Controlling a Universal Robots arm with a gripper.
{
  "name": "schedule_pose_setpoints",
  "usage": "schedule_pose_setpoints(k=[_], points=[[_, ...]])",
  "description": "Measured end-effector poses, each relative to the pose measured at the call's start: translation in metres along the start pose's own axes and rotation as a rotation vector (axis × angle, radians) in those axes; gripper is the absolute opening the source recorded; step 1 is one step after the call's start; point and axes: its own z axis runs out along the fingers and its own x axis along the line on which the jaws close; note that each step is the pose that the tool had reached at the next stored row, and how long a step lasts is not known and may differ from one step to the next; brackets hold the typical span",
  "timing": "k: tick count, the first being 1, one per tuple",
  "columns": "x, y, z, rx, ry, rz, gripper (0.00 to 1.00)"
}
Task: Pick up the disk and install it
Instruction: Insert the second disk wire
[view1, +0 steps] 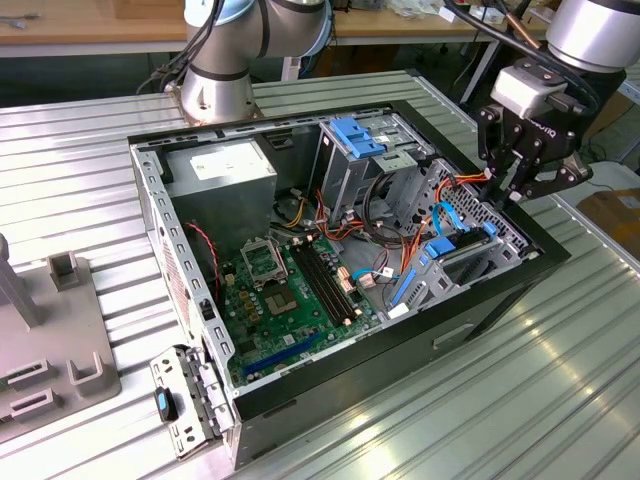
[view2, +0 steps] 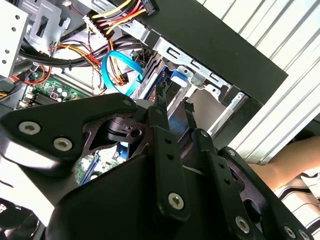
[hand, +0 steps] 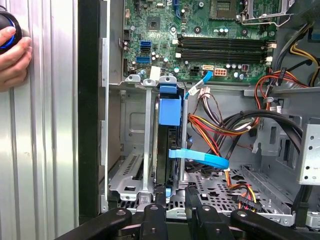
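The disk (hand: 169, 112) stands on edge in a slot of the metal drive bay inside the open computer case (view1: 480, 310), directly ahead of the gripper (hand: 175, 196) with its blue carrier turned toward it. We see the gripper open: its two black fingers (hand: 157, 212) are apart with a clear gap between them, lined up with the disk's nearer end, and we cannot tell whether they touch it. A light blue flat cable (hand: 200, 158) crosses the disk's side just beyond the fingertips. The green motherboard (hand: 200, 30) lies farther off, past the disk. Off to one side of the gripper, outside the case wall, a person's hand (hand: 14, 57) rests on the ribbed desk (hand: 50, 150), holding a dark round object (hand: 7, 24).
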Motion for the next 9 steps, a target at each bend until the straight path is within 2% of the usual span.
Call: schedule_pose_setpoints(k=[7,9], points=[[0.0004,-0.0007,-0.0073,0.0000,0.0000,0.000,0.30],[0.0004,-0.0007,-0.0076,0.0000,-0.0002,0.000,0.30]])
